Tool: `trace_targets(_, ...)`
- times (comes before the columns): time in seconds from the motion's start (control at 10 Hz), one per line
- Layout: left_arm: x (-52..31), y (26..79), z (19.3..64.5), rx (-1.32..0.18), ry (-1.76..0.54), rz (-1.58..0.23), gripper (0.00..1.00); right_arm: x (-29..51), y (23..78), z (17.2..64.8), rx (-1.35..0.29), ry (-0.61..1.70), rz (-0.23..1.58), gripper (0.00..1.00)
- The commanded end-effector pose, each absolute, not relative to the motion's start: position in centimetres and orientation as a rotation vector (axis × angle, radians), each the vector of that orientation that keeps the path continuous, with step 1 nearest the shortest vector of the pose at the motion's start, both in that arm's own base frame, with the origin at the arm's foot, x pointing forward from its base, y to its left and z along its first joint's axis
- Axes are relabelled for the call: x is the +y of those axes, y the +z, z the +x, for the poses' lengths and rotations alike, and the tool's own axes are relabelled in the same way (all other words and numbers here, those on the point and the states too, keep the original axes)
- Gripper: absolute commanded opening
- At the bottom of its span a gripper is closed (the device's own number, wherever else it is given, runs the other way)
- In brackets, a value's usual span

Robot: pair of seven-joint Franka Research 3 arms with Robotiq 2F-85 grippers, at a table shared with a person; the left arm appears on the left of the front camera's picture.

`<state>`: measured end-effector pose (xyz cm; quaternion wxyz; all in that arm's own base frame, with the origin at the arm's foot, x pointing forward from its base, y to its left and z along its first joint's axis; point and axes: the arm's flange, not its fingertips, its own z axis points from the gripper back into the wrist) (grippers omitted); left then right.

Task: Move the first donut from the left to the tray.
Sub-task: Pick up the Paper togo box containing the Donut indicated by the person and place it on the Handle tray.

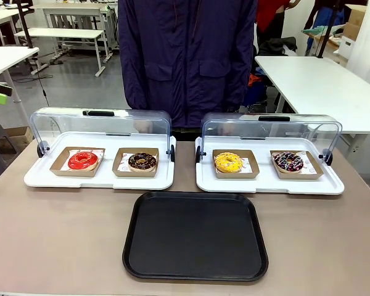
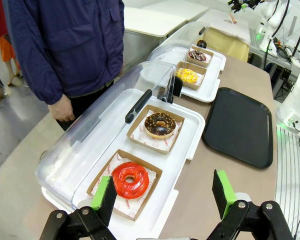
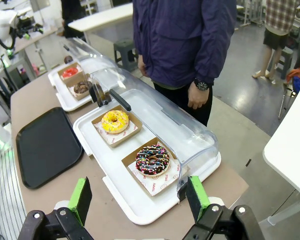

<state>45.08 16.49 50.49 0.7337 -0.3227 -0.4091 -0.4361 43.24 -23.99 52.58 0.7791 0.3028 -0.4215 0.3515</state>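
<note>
Front view: the red donut (image 1: pixel 82 160) sits in its brown dish (image 1: pixel 58 168) at left centre, inside the left white tray (image 1: pixel 37 179) under a raised clear lid (image 1: pixel 61 126). The black tray (image 1: pixel 195 235) lies at lower centre on the worktop (image 1: pixel 61 246).

Left wrist view: the left claw (image 2: pixel 165 192) is spread wide, pinching nothing — the red donut (image 2: pixel 130 180) lies at bottom centre, the black tray (image 2: pixel 238 126) at right.

Right wrist view: the right claw (image 3: pixel 139 197) is spread too, holding nothing — the red donut (image 3: pixel 70 72) at upper left, the black tray (image 3: pixel 47 145) at left.
</note>
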Motion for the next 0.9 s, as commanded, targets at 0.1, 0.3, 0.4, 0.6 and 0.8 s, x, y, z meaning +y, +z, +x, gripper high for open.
trace_targets(0.1, 16.50, 50.62, 44.94, -0.899, -0.976, -0.714, 1.00, -23.86, 52.55, 42.97, -0.915, 0.771, 0.660, 1.00)
trace_targets(0.3, 16.50, 50.62, 44.94, -0.899, -0.976, -0.714, 1.00, -23.86, 52.55, 42.97, -0.915, 0.771, 0.660, 1.00)
trace_targets(0.4, 16.50, 50.62, 44.94, -0.899, -0.976, -0.714, 1.00, -23.86, 52.55, 42.97, -0.915, 0.771, 0.660, 1.00)
trace_targets(0.6, 16.50, 50.62, 44.94, -0.899, -0.976, -0.714, 1.00, -23.86, 52.55, 42.97, -0.915, 0.771, 0.660, 1.00)
trace_targets(0.8, 16.50, 50.62, 44.94, -0.899, -0.976, -0.714, 1.00, -23.86, 52.55, 42.97, -0.915, 0.771, 0.660, 1.00)
